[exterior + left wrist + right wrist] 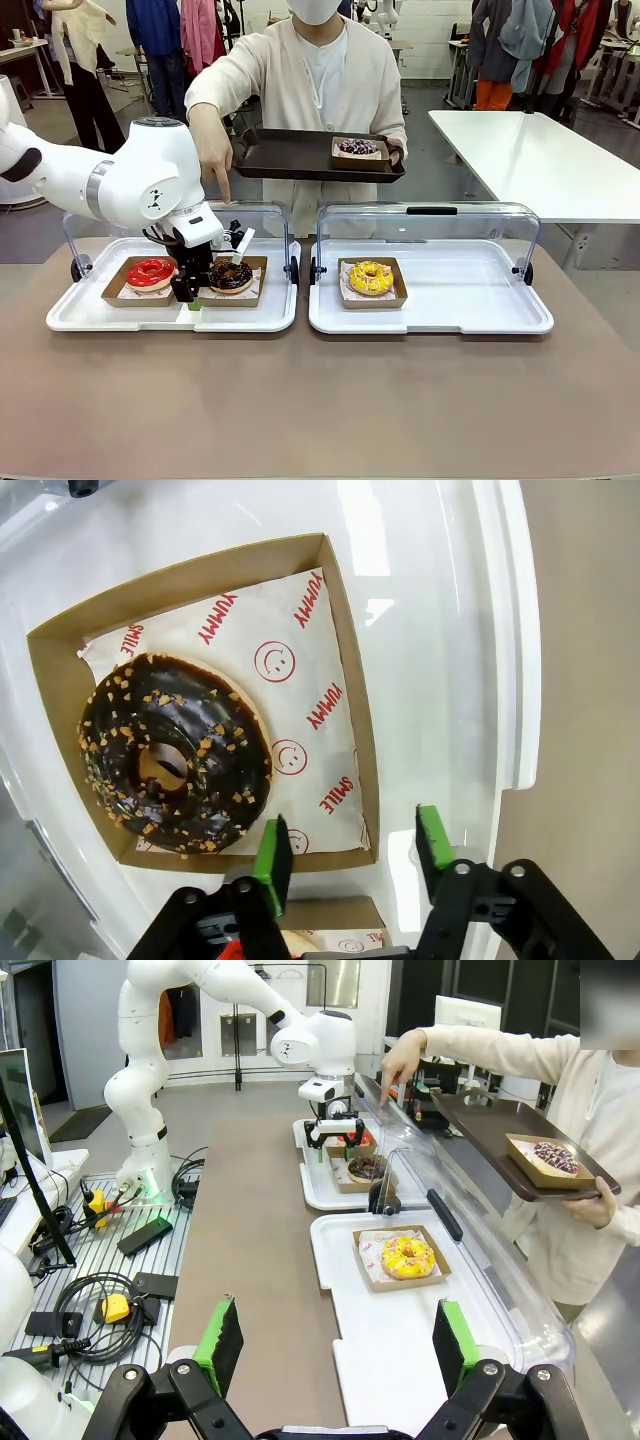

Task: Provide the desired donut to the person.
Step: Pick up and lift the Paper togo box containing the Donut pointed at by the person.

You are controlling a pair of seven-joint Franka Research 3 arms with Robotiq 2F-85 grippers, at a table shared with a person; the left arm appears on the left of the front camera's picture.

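While the right hand [337, 1330] hangs released, the unclenched left hand [352, 845] straddles the rim of the box [180, 580] holding the chocolate donut [175, 755] in the tray [440, 630].

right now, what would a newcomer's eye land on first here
The left gripper is down in the left white tray, jaws apart astride the edge of the box holding the chocolate donut, beside a red donut. On the far side the person points down toward that tray while holding a dark tray with another boxed donut. A yellow donut sits alone in the right tray.
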